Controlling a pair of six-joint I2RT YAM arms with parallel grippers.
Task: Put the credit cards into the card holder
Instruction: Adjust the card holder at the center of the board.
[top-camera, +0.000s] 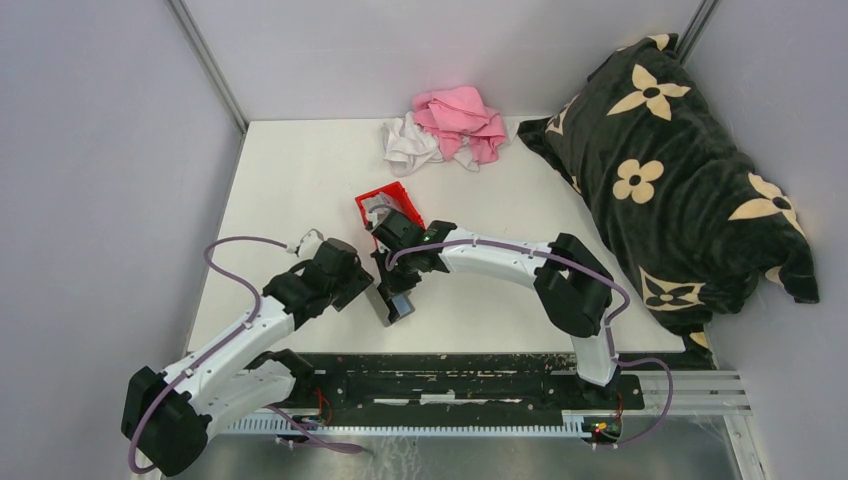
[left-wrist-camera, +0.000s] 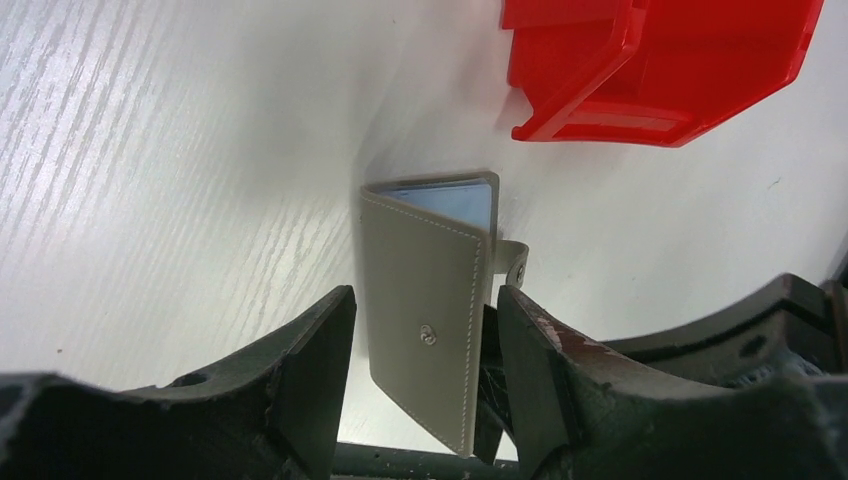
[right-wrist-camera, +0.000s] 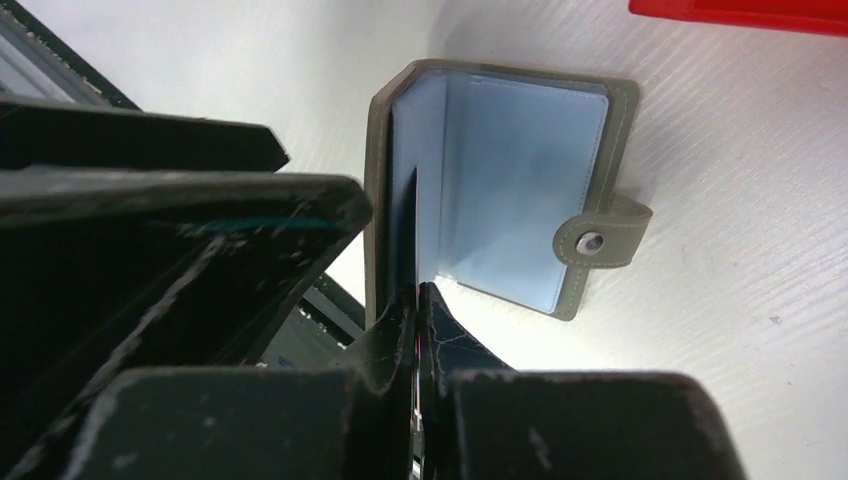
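Observation:
The card holder (top-camera: 399, 306) (left-wrist-camera: 425, 290) (right-wrist-camera: 520, 190) stands half open on the white table, grey outside and pale blue inside. Its strap flap lies flat and the other flap stands upright. My left gripper (top-camera: 372, 292) (left-wrist-camera: 425, 297) is open and straddles the upright flap, with a gap at its left finger (left-wrist-camera: 320, 370). My right gripper (top-camera: 400, 285) (right-wrist-camera: 415, 292) is shut on a thin credit card (right-wrist-camera: 413, 235) seen edge-on. The card's far end sits inside the fold against the upright flap. More light grey credit cards (top-camera: 379, 210) lie in the red bin.
A red plastic bin (top-camera: 404, 200) (left-wrist-camera: 660, 60) sits just behind the card holder. Pink and white cloths (top-camera: 450, 125) lie at the back edge. A black flowered pillow (top-camera: 670, 170) fills the right side. The table's near edge rail (top-camera: 450, 385) is close to both grippers.

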